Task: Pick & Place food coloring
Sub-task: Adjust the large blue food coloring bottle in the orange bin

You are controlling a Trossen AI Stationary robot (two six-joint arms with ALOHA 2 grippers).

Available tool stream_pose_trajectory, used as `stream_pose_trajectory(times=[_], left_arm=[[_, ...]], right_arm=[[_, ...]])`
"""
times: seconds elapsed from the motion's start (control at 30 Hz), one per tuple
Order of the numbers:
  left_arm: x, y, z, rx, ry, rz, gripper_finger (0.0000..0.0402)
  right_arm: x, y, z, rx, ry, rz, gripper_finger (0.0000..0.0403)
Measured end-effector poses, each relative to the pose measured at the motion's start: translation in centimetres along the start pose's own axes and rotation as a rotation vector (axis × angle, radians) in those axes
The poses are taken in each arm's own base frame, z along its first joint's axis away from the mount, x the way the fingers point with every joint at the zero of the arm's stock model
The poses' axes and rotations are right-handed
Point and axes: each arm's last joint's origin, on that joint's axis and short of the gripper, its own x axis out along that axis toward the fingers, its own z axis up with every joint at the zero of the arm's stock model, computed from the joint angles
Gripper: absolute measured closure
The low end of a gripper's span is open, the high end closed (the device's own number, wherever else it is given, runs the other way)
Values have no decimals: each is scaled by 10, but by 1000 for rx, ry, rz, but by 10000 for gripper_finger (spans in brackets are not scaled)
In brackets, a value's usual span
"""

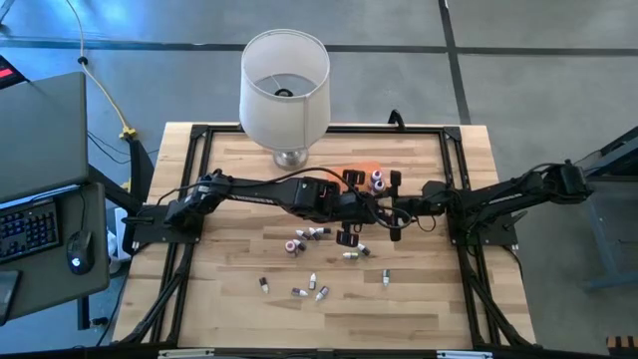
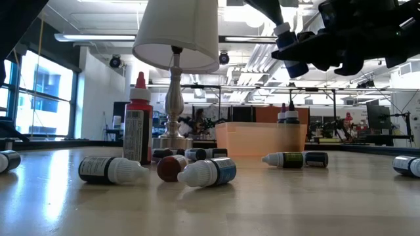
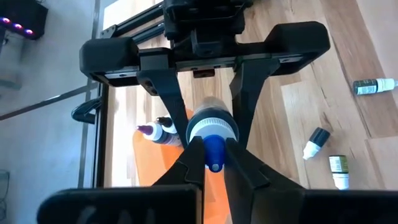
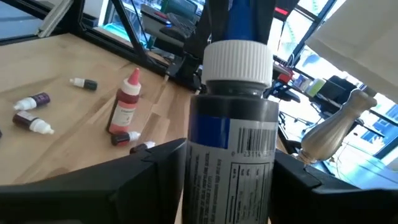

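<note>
**Both grippers on one blue-capped bottle, mid-air over the table**

The left gripper (image 3: 214, 158) has its fingers pinched shut on the blue tip of a little dropper bottle (image 3: 212, 127). Across from it in the left wrist view, the right gripper (image 3: 208, 93) straddles the body of that same bottle, one finger on each side. From the right wrist view the bottle (image 4: 233, 143) fills the middle of the frame, white ribbed collar and blue label, sitting between the right arm's fingers (image 4: 149, 158); they look spread wide, and I can't really tell if they're pressing on it or just beside it.

In the high view this all happens just right of centre, the two arms meeting over the table (image 1: 429, 299), close below the orange tray (image 1: 361, 170). One purple-tipped and one black-tipped bottle stand at the tray. The low view shows the held bottle (image 2: 289, 49) in the upper right of the frame, well off the wood.

The rest of the food coloring (image 1: 309, 234) lies scattered in the middle and lower middle of the high view, mostly on their sides. In the low view a red bottle (image 2: 138, 121) stands upright at left, with a few lying ones in front. The white lamp (image 1: 285, 75) sits at the top centre of the table.
</note>
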Motion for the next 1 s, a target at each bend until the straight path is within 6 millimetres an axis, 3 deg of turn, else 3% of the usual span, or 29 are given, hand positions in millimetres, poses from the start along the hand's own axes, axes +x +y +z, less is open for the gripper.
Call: stream_pose_trajectory(times=[0.23, 0.7, 0.87, 1.0], left_arm=[[0, 1, -1, -18, 15, 34, 365], [0, 3, -19, -162, 180, 50, 371], [12, 31, -32, -288, 244, 65, 371], [28, 67, -43, -422, 239, -29, 371]], right_arm=[[0, -3, 1, -2, 5, -62, 229], [-15, -13, 15, 5, -9, -203, 227], [-29, -22, 26, -16, -24, -330, 226], [-43, -28, 24, -88, 145, -527, 226]])
